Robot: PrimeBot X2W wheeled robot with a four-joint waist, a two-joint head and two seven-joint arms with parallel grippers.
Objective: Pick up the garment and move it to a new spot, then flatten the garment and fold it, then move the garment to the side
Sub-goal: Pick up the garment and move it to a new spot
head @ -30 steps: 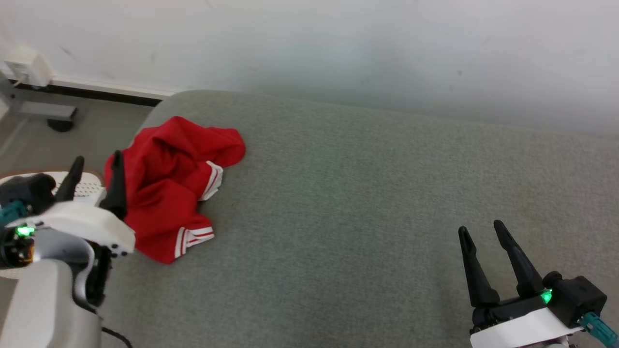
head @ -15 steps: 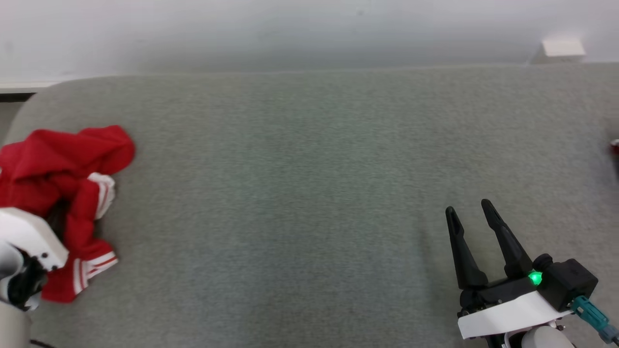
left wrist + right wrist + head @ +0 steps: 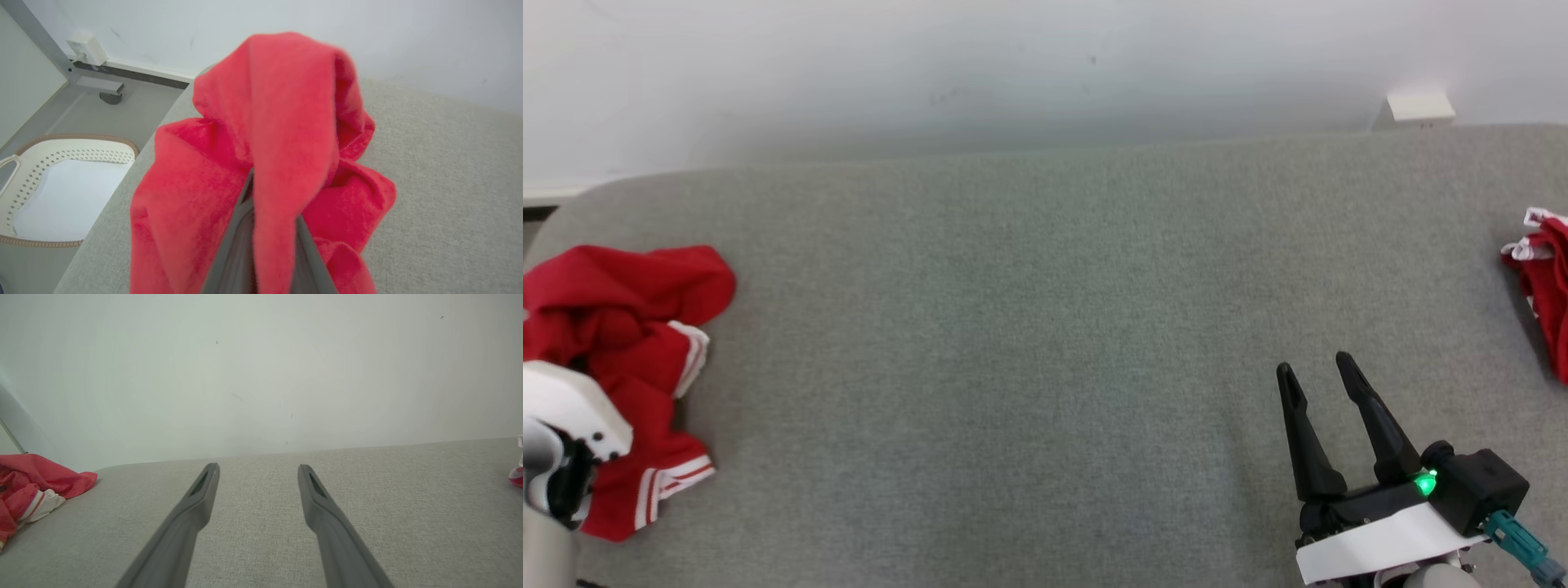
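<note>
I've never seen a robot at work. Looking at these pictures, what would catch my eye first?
The bright red garment with white stripes, crumpled at the left end of the grey padded surface, stands out at once, and the left gripper is shut on a fold of it. At the lower right the right gripper hangs open above the grey, and more red cloth lies at the far right edge.

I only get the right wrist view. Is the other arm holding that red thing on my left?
Observer: Yes. The left gripper has its jaws shut on the red garment, cloth draped over both fingers.
Operator: What's next to it?
Observer: A white perforated basket on the floor, beside the grey cushion.
Operator: And the red bit far right?
Observer: A second red garment with white trim, lying on the cushion.
</note>
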